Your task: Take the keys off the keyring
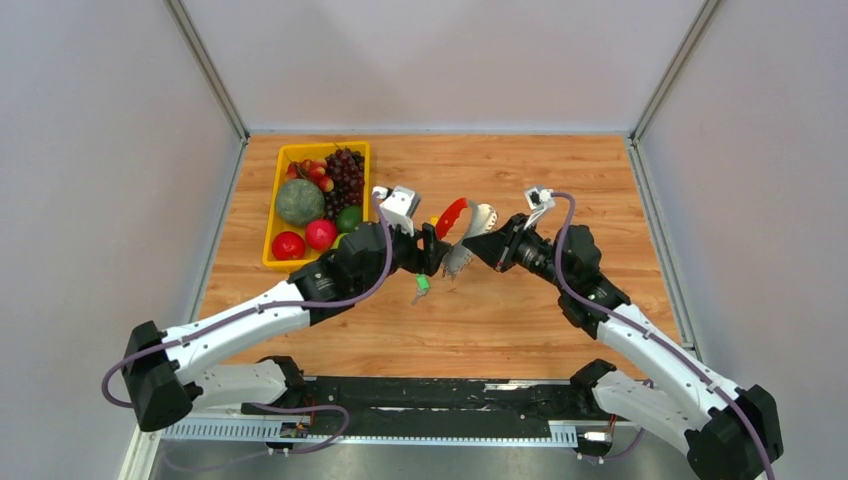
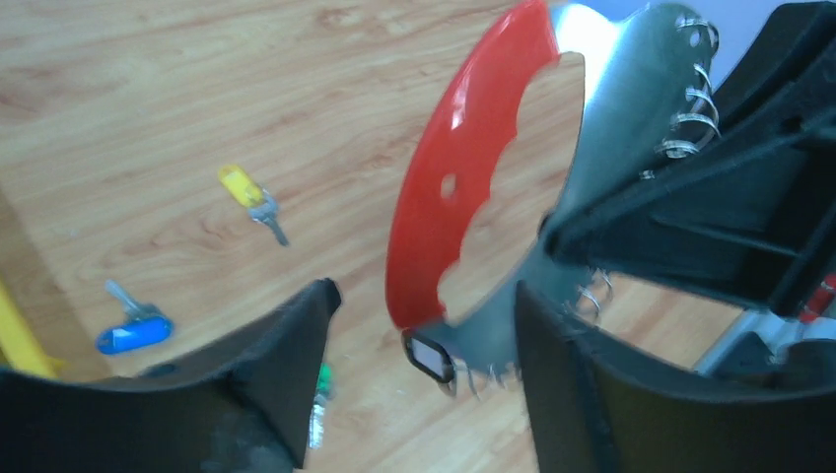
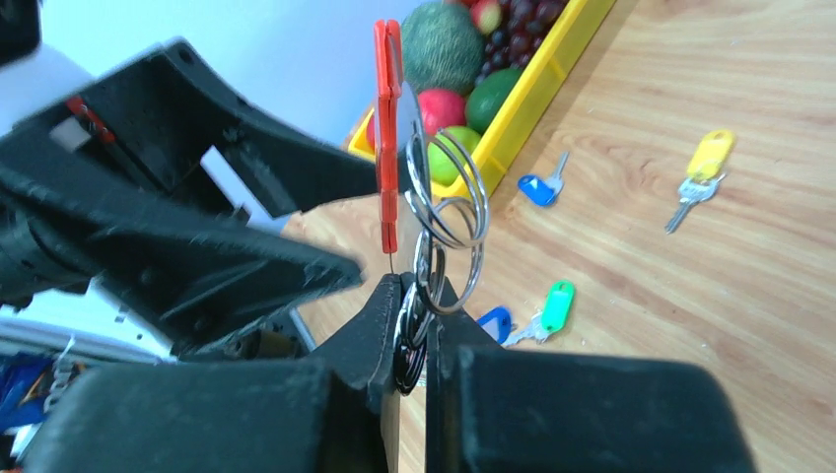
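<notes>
While aloft, keyring (image 2: 439, 197) in pinch of right gripper (image 3: 409, 296); left gripper (image 2: 426, 289) fingers (image 2: 286, 384) apart, perhaps touching it.

1 high camera behind the near edge looks down over the whole wooden tabletop (image 1: 560, 180). 2 wrist cameras face each other, close on the grey, red-banded crescent keyring (image 1: 480, 217) all 3 share.

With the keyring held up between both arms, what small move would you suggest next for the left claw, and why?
Probably close the left claw on the black-headed key. That key seems to hang from the lower end of the keyring, between the left claw's open jaws, and the right claw is clamped on the keyring, steadying it.
</notes>
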Controlling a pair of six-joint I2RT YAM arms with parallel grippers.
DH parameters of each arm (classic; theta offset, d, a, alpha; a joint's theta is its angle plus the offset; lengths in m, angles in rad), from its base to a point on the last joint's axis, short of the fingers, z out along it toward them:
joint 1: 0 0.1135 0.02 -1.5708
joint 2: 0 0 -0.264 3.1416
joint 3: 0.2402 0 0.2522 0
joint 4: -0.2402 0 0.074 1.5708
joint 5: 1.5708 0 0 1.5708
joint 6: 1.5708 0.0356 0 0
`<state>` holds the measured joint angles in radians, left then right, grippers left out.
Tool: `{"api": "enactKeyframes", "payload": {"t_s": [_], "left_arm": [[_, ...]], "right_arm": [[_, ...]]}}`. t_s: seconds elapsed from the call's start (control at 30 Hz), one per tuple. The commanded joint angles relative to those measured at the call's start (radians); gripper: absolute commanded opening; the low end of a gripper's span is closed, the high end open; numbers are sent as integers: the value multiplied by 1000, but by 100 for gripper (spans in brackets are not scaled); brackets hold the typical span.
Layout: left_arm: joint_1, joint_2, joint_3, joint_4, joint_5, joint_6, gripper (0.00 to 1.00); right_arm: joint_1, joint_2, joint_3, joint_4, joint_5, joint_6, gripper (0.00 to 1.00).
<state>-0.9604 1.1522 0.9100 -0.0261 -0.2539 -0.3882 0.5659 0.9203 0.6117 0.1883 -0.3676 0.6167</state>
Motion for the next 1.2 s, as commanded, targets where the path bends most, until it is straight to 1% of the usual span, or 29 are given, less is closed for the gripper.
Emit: {"api": "enactKeyframes", "payload": {"t_s": [0.0,0.03,0.07,0.13,0.2,0.3,0.33,0.43,0.6,0.63,0.73,0.77,0.93,1.0,1.13,1.17], "left_arm": [[2,-137,-48,42,38,-69,90],[5,-155,-69,34,48,-71,98],[12,-189,-78,32,59,-68,99],[21,-239,-103,-18,74,-61,100],[26,-286,-141,-27,82,-49,100],[27,-365,-250,35,143,-19,100],[26,-380,-277,95,159,4,100],[25,-423,-414,229,201,36,95],[26,-435,-547,457,202,99,91],[26,-426,-558,507,207,106,91],[26,-386,-570,570,253,141,89],[25,-378,-569,597,270,157,87],[27,-326,-569,709,459,211,73],[26,-314,-568,744,506,231,71],[26,-306,-560,758,527,254,68],[25,-305,-556,757,527,260,65]], "right_arm": [[-7,-76,12,56,109,-13,0],[-6,-84,12,52,120,-18,0],[-7,-92,16,44,127,-28,0],[-7,-102,32,17,138,-46,0],[-8,-108,53,-3,140,-63,0],[-7,-106,91,-22,121,-80,0],[-8,-104,108,-26,113,-85,0],[-7,-93,151,-43,89,-86,0],[-7,-70,214,-49,4,-81,0],[-6,-66,226,-49,-20,-80,0],[-8,-55,251,-50,-91,-81,0],[-8,-50,257,-50,-104,-81,0],[-7,-41,272,-50,-195,-87,0],[-7,-43,271,-50,-210,-90,0],[-8,-45,269,-50,-240,-91,0],[-8,-44,269,-50,-246,-91,0]]}}
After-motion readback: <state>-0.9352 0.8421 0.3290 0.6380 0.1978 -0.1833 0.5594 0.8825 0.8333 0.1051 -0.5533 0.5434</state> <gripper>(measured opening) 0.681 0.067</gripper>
